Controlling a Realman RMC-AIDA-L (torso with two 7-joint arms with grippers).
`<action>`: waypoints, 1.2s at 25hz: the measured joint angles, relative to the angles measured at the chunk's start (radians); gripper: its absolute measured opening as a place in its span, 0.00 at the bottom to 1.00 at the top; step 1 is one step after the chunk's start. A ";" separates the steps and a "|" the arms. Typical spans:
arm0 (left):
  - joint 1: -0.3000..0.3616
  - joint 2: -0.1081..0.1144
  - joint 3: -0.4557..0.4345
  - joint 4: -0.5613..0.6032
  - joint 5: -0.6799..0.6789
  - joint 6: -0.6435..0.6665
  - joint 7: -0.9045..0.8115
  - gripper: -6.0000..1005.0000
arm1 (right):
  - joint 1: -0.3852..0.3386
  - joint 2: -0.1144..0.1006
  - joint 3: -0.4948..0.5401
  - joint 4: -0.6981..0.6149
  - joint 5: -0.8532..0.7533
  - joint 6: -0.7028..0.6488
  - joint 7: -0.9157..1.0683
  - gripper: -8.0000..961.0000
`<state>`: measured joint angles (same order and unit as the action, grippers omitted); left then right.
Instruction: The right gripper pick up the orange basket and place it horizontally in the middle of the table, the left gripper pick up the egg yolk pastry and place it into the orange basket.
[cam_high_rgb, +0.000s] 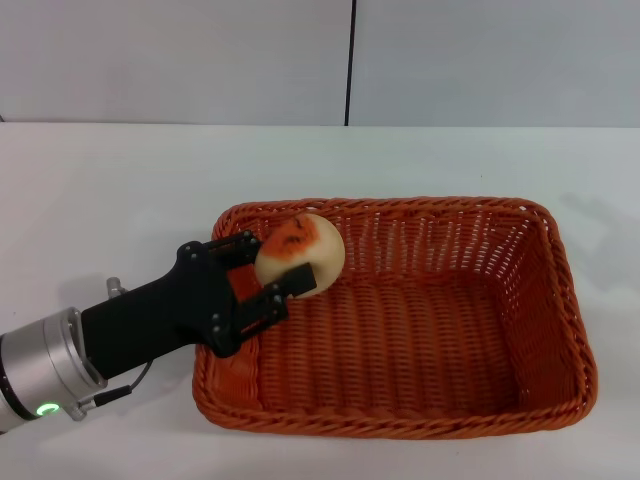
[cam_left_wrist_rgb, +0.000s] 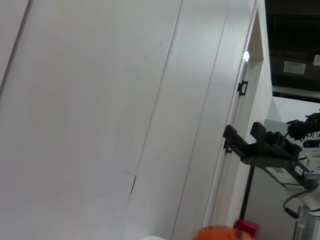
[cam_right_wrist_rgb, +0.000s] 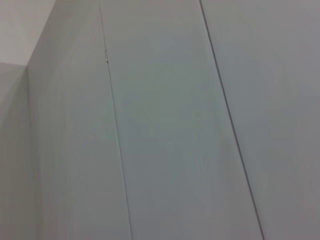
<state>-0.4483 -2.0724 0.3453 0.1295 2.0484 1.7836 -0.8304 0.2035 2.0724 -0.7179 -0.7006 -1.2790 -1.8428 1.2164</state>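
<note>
1. Broadly, the table (cam_high_rgb: 120, 180) is the biggest thing in the head view, a white top running across the whole middle band of the frame and carrying everything else.
2. Next, the orange basket (cam_high_rgb: 560, 300) lies lengthwise on it in the centre and lower right of the frame. Its woven wall looks stiff but light, so I judge it could slide if its rim is nudged.
3. Then the left gripper (cam_high_rgb: 272, 268) reaches in from the lower left, over the basket's left rim, its jaws pinching the pastry from either side.
4. Last, the egg yolk pastry (cam_high_rgb: 312, 250) sits in that pinch left of centre, above the basket's left end and clear of the basket floor, glazed top tilted toward the upper left. It looks soft, crumbly and light, so a gentle hold across the pale sides, off the glaze, seems wisest.
5. The right gripper shows only in the left wrist view, at the right.
</note>
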 joint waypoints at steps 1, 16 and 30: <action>0.000 0.000 0.000 -0.003 0.000 -0.004 0.002 0.29 | -0.001 0.000 0.000 0.000 0.000 -0.001 0.000 0.58; 0.181 0.012 -0.289 0.160 -0.006 -0.001 0.014 0.84 | -0.015 0.002 0.171 0.112 0.005 -0.015 -0.062 0.58; 0.368 0.012 -0.829 0.199 -0.008 -0.004 0.088 0.84 | 0.011 0.002 0.469 0.409 0.005 0.082 -0.372 0.58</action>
<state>-0.0802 -2.0601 -0.4834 0.3290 2.0408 1.7792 -0.7423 0.2145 2.0743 -0.2494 -0.2913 -1.2739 -1.7608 0.8445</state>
